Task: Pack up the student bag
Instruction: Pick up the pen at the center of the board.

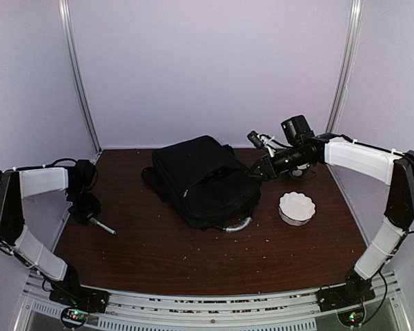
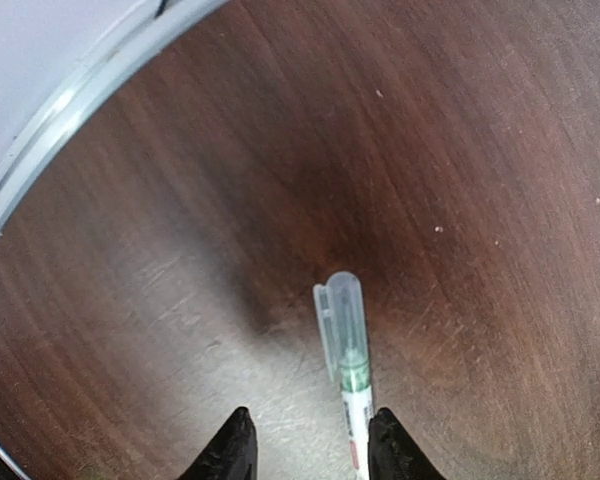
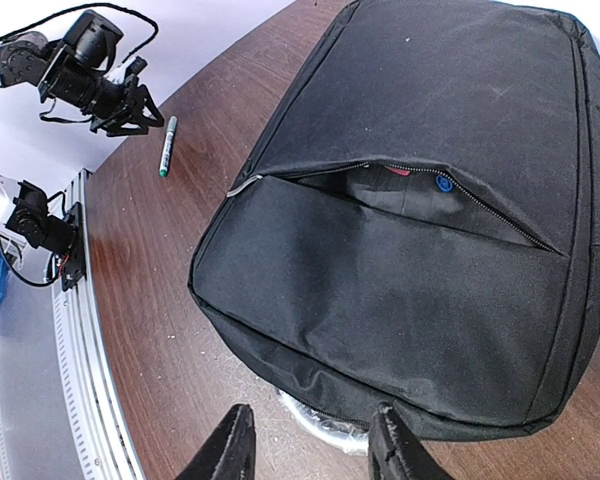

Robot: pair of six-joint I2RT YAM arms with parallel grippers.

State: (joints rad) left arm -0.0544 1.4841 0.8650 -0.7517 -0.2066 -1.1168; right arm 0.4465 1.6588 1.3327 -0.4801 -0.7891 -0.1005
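Backpack [image 1: 203, 181] lies diagonally — top handle [image 1: 239, 225] pointing near-right.

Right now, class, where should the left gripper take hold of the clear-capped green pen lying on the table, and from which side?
Probably the white barrel behind the cap, from straight above: the clear-capped green pen lies flat, between the open left gripper fingers.

Desk [image 1: 193, 255]: dark red-brown wood grain, with pale specks scattered across it. Student bag [image 1: 203, 179], mid-desk toward the far edge: plain black fabric, silver zip line, and a grey-silver handle [image 3: 320, 428]. A spot of red and one of blue show inside the open pocket. Bowl [image 1: 297, 207], toward the right edge: white, with a fluted rim. Pen [image 2: 348, 370], near the left edge: clear greenish cap, white barrel, red print. Arm shells [image 1: 359, 160]: white, with black joints.
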